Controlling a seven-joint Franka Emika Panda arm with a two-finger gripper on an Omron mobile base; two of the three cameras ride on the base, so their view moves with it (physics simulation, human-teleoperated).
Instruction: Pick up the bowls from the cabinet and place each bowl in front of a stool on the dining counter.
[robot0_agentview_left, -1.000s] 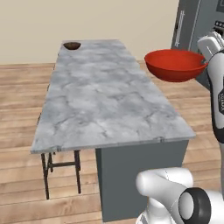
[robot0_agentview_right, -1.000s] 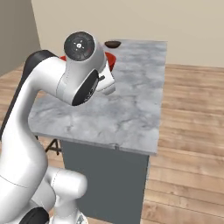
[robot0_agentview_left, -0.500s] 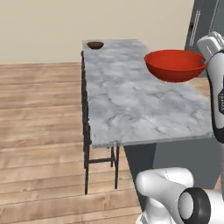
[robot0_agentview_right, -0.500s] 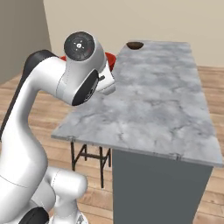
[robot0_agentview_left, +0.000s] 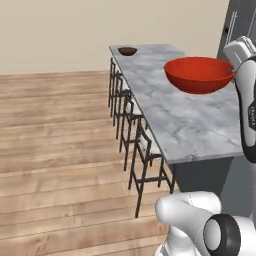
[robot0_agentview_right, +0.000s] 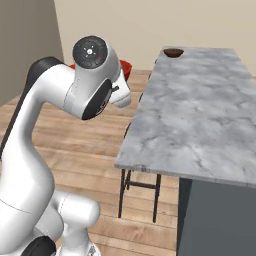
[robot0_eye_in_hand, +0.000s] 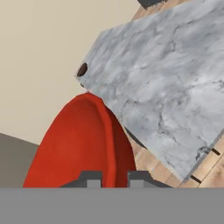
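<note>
A glossy red bowl (robot0_agentview_left: 199, 75) hangs in the air above the marble dining counter (robot0_agentview_left: 186, 117), level with its right side. My gripper (robot0_agentview_left: 232, 75) is shut on the bowl's right rim. In the hand view the red bowl (robot0_eye_in_hand: 81, 144) rises between my fingertips (robot0_eye_in_hand: 92, 178), and my gripper (robot0_eye_in_hand: 114, 179) pinches its rim. A dark brown bowl (robot0_agentview_left: 128, 50) rests at the counter's far left corner, also seen as the brown bowl (robot0_agentview_right: 173, 52) and the small dark bowl (robot0_eye_in_hand: 82, 69). Stools (robot0_agentview_left: 142, 145) stand in a row along the counter's left side. The cabinet is under the counter.
Wooden floor (robot0_agentview_left: 55, 150) spreads wide to the left of the stools. A beige wall (robot0_agentview_left: 60, 35) closes the far end. A dark grey tall unit with a bar handle (robot0_agentview_left: 231, 27) stands behind the counter at the right. Black stool legs (robot0_agentview_right: 140, 185) show under the counter's near edge.
The whole picture has swung: the base has moved, so the counter's stool side has come into view. The red bowl stays in my grip at the same height.
</note>
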